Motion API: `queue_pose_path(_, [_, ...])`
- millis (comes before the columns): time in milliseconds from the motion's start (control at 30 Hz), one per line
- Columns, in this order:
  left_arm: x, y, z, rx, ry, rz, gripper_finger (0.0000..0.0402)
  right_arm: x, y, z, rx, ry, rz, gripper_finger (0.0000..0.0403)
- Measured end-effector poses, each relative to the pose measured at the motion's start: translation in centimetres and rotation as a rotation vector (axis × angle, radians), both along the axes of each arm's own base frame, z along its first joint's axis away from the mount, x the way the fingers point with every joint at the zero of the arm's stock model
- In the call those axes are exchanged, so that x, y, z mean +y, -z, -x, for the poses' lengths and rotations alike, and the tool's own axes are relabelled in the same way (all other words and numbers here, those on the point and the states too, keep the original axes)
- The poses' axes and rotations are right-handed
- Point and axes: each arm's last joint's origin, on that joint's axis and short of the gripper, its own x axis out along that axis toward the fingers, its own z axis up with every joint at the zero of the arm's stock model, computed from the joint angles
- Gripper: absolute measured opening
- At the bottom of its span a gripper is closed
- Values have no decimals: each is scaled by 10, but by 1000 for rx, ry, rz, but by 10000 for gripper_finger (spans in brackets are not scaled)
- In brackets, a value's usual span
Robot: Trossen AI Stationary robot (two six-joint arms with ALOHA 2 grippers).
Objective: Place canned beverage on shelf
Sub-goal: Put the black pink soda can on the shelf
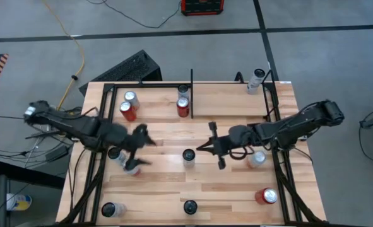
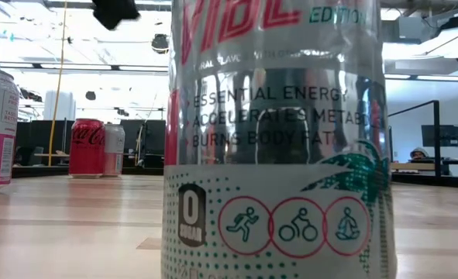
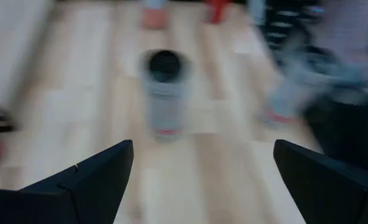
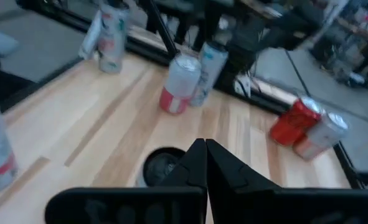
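Note:
The table (image 1: 167,135) is a light wooden plank top framed by black rails, and several cans stand upright on it. A silver can with a dark top (image 1: 189,156) stands at its middle, between my two grippers. My left gripper (image 1: 149,151) hovers open to that can's left, and the can (image 3: 165,93) shows ahead of its spread fingers (image 3: 202,168). My right gripper (image 1: 204,148) is shut and points toward the table's left, just right of the can. In the right wrist view the can (image 4: 162,165) sits right below the shut fingertips (image 4: 205,152). Neither gripper holds anything.
A red can (image 1: 128,112) and a silver can (image 1: 130,98) stand far left, and two more (image 1: 183,107) at the far middle. One can (image 1: 130,166) sits under my left gripper and another (image 1: 257,159) under my right arm. A red can (image 1: 268,196) stands near right. A large can (image 2: 275,139) fills the low view.

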Motion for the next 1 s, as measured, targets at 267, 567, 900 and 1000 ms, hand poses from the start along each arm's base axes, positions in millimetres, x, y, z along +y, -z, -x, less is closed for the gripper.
queue_pose_path(267, [-67, -10, 36, 55, 160, 187, 373, -22, -6, 6, -116, -19, 5, 27])
queue_pose_path(567, [-124, -1, 76, 103, 194, 273, 373, -28, -9, 4, -155, -27, -14, 27])
queue_pose_path(900, [-155, 14, 115, 144, 154, 302, 373, -22, -14, 4, -203, -46, -48, 27])
queue_pose_path(1000, [-163, 20, 122, 132, 148, 273, 373, -22, -14, 4, -205, -44, -55, 27])
